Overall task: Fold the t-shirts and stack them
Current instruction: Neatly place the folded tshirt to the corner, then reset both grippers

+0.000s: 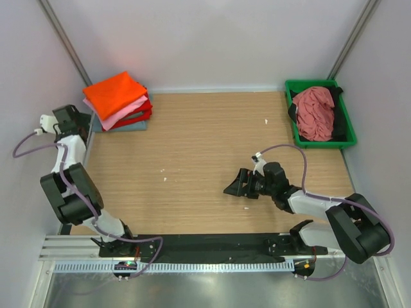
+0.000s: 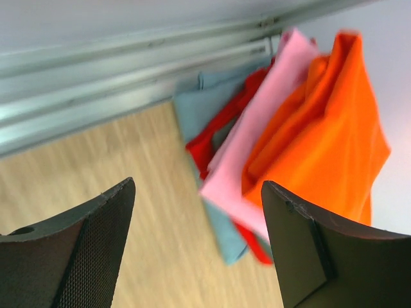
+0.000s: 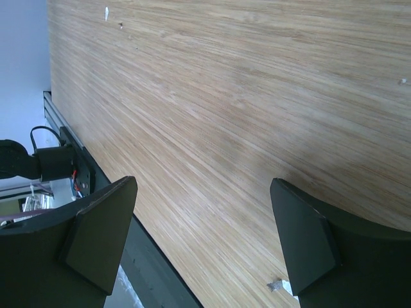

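Note:
A stack of folded t-shirts sits at the table's back left corner: orange (image 1: 115, 93) on top, then pink (image 1: 120, 115), red (image 1: 140, 115) and grey-blue (image 1: 131, 126) at the bottom. My left gripper (image 1: 85, 122) hovers open just left of the stack, holding nothing. In the left wrist view its jaws (image 2: 199, 186) frame mostly bare wood and the stack's near corner. A dusty rose t-shirt (image 1: 314, 112) lies crumpled in the green tray (image 1: 350, 131) over black cloth (image 1: 292, 114). My right gripper (image 1: 232, 183) is open and empty over bare wood (image 3: 203, 181).
White walls and slanted metal posts (image 1: 64, 38) close in the table on three sides. A black rail (image 1: 212, 247) runs along the near edge by the arm bases. Small white specks (image 1: 164, 178) lie on the wood.

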`<state>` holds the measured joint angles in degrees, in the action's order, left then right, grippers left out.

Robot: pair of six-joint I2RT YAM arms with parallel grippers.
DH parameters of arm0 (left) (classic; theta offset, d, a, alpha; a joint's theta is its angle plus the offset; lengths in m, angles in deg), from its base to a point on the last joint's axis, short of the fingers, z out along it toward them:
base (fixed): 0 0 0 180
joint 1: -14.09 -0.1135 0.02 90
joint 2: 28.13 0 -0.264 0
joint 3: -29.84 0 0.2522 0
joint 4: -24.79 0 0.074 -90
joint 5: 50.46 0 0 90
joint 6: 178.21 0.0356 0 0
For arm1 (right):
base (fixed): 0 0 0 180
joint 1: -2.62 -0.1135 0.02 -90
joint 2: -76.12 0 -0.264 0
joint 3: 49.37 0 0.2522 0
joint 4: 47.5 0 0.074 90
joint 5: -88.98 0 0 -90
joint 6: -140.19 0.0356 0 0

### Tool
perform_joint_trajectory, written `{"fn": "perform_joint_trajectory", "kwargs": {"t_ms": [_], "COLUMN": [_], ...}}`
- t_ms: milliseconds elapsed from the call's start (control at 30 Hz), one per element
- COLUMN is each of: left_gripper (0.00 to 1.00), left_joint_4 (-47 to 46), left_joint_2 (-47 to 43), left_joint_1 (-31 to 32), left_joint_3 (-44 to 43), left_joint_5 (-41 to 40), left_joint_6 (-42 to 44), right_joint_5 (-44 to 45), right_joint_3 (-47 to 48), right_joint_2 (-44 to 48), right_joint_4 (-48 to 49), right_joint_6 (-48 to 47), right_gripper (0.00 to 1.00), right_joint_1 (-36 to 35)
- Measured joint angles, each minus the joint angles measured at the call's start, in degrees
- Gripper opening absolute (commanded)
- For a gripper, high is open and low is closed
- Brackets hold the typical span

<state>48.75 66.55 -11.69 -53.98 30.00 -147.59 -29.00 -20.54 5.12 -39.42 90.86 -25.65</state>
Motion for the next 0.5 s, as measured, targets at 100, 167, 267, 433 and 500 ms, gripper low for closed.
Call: {"fn": "perform_joint_trajectory", "kwargs": {"t_ms": [100, 167, 267, 433, 500], "left_gripper": [0.80, 0.80, 0.80, 0.80, 0.77], "left_joint_4": [2.14, 3.50, 5.49, 12.52, 16.92], "left_joint_2": [-6.64, -12.11, -19.87, -25.33, -24.39], "left_joint_1": [3.89, 8.61, 16.85, 35.10, 41.20], "left_joint_3": [4.33, 6.08, 6.99, 0.96, -3.74], "left_joint_5": [-1.97, -3.28, -4.92, -8.07, -9.57], "left_joint_6": [1.16, 2.80, 6.45, 18.10, 23.39], "right_joint_5": [0.28, 0.50, 0.87, 1.57, 1.84], "right_joint_3": [-0.24, -0.37, -0.83, -1.49, -1.53], "right_joint_2": [0.59, 1.03, 1.84, 3.19, 3.52], "right_joint_4": [-0.37, -0.68, -0.90, -1.42, -1.75], "right_joint_6": [-0.02, -0.02, -0.02, 0.00, 0.00], "right_gripper": [0.91, 0.92, 0.92, 0.92, 0.92], "right_joint_1": [0.00, 0.00, 0.00, 0.00, -0.02]}}
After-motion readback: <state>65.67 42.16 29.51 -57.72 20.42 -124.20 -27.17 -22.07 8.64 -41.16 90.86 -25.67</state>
